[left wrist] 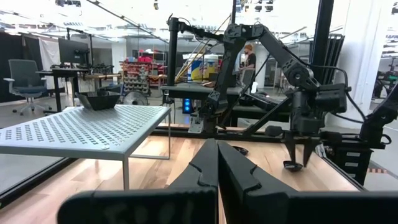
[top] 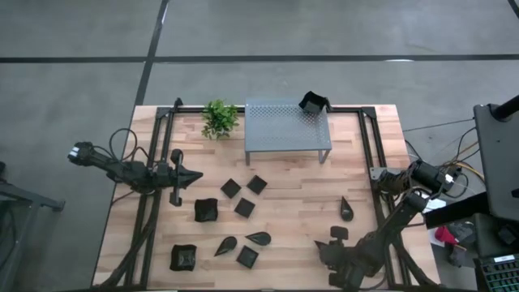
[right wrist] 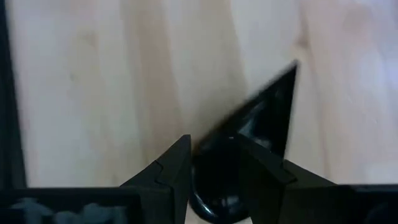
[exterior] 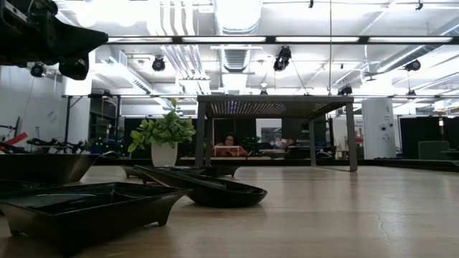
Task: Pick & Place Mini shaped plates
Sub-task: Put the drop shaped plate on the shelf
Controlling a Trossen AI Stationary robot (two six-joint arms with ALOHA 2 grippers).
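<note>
Several small black plates, flat squares, teardrops and deeper wavy-rimmed ones, lie on the wooden table (top: 365,162) around (top: 243,207). One deeper plate (top: 314,103) sits on the grey perforated shelf (top: 288,130). My right gripper (top: 336,235) is near the table's near right corner, pointing down. It is open at a teardrop plate (right wrist: 261,112). My left gripper (top: 190,174) hovers over the table's left side, level and pointing right, shut and empty (left wrist: 217,168). The green plant (top: 219,119) stands left of the shelf. My right gripper comes from above, pointing down, at the teardrop plate's rounded end (right wrist: 214,168). One fingertip (right wrist: 249,152) is over the dish's inside and the other (right wrist: 177,155) is outside its rim. The pointed tip (right wrist: 291,70) juts away from the fingers. Whether the plate is clear of the table, I cannot tell.
The black frame rails (top: 369,154) run along the table's left and right sides. The shelf's legs and the potted plant stand at the far edge. Bare wood lies between the shelf and the right gripper (top: 324,191). People show in the room beyond the table.
</note>
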